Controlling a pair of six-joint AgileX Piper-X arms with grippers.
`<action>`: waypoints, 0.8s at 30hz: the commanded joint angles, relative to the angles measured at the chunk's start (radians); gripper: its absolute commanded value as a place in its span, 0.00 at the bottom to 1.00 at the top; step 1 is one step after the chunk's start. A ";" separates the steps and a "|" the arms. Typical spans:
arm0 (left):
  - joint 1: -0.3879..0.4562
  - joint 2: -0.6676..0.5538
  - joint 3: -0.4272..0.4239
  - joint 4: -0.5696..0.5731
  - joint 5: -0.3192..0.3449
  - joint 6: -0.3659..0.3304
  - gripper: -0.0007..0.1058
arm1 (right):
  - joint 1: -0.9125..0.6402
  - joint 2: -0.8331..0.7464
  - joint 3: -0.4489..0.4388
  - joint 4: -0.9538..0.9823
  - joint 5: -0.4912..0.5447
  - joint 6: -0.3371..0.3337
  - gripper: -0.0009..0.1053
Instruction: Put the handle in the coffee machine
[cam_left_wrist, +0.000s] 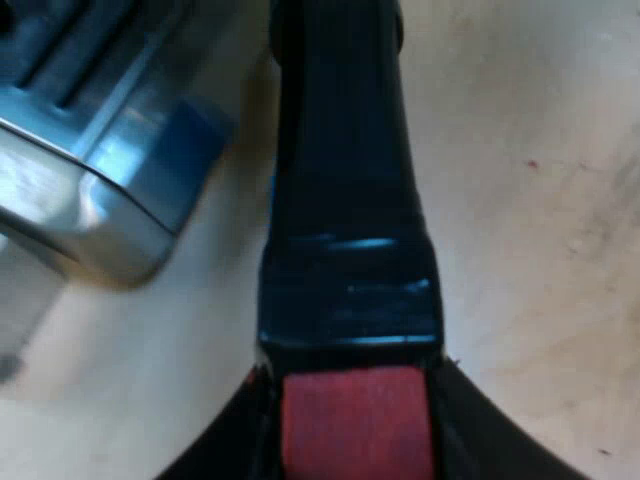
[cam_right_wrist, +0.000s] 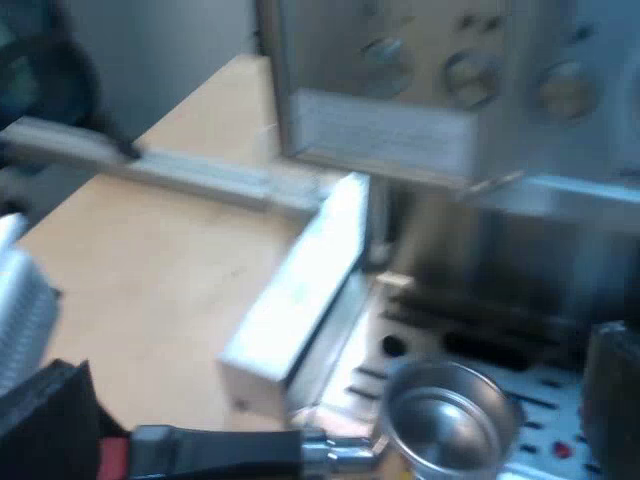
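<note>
The holder (cam_right_wrist: 450, 415) is hanging low over the drip tray (cam_right_wrist: 560, 395), with its round metal cup facing up and its dark handle (cam_left_wrist: 345, 170) running back to the red end (cam_right_wrist: 112, 455). It is not yet sitting in the coffee machine (cam_right_wrist: 420, 90), whose front panel is standing above and beyond the cup. To do this step well, I judge the cup is needing to rise level and centred under the machine's front before the handle is swinging round to lock. Letting it tilt would probably be jamming the rim on the way in. The left gripper (cam_left_wrist: 355, 430) is squeezing the handle at the red end, one finger pressing on each side, closed only as far as the handle is allowing, above the wooden table (cam_left_wrist: 540, 200). Whether the right gripper is apart or together I cannot tell.
</note>
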 joint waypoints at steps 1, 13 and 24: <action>0.001 0.030 -0.034 -0.039 0.058 0.006 0.01 | -0.002 0.024 0.001 -0.004 0.055 -0.016 0.93; 0.001 0.201 -0.100 -0.048 0.082 0.109 0.01 | -0.056 0.131 0.001 -0.071 0.223 0.073 0.93; 0.084 0.311 -0.169 -0.048 0.166 0.175 0.01 | -0.108 0.133 0.009 -0.071 0.225 0.105 0.93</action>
